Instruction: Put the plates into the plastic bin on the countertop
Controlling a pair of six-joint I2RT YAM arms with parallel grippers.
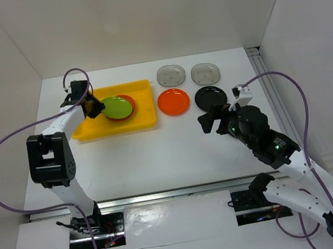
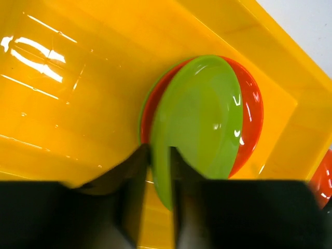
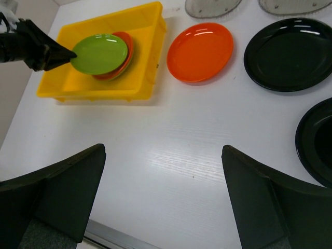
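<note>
The yellow plastic bin [image 1: 144,123] [image 2: 78,78] [image 3: 150,31] sits at the countertop's left. In it a lime-green plate [image 1: 117,107] [image 2: 202,114] [image 3: 99,53] leans tilted on an orange plate [image 1: 129,99] [image 2: 251,111] [image 3: 126,44]. My left gripper [image 1: 94,107] [image 2: 158,155] [image 3: 65,53] is opening at the green plate's left rim, a finger on each side. Another orange plate [image 1: 174,101] [image 3: 199,52], a black plate [image 1: 211,98] [image 3: 290,54] and two grey dotted plates [image 1: 170,74] [image 1: 205,72] lie right of the bin. My right gripper [image 1: 210,122] [image 3: 163,149] hovers open and empty over bare countertop [image 1: 159,157].
A second black plate [image 3: 319,140] shows at the right edge of the right wrist view. White walls enclose the countertop on three sides. A metal rail [image 1: 164,195] runs along the near edge, by the arm bases.
</note>
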